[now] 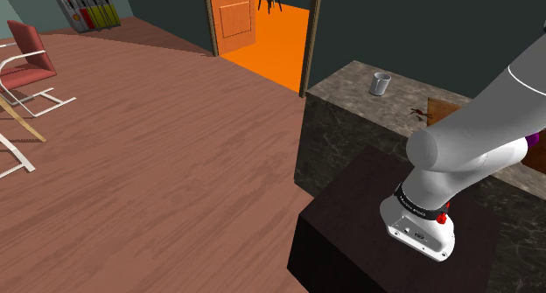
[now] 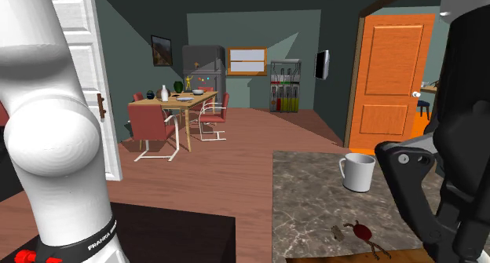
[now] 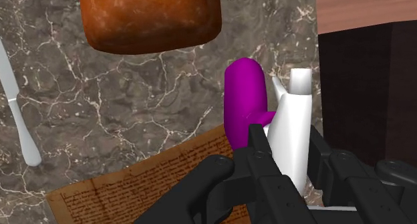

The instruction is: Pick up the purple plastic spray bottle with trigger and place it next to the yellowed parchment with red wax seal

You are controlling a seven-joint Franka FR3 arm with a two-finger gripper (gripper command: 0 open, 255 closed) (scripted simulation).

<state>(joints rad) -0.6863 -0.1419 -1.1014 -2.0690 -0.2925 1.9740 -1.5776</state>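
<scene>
Uneven, moderately dim light; shadows hard-edged, distinct.

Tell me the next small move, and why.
Probably ease straight down, then release. The gripper looks shut on the spray bottle at its white head, and the bottle is right at the parchment edge, over the marble counter. Its height above the counter is unclear, so go slowly.

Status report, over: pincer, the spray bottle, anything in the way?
Pincer shut on spray bottle. Bottle purple and white, by corner of parchment. Nearby bread loaf and knife lie apart, not blocking.
</scene>
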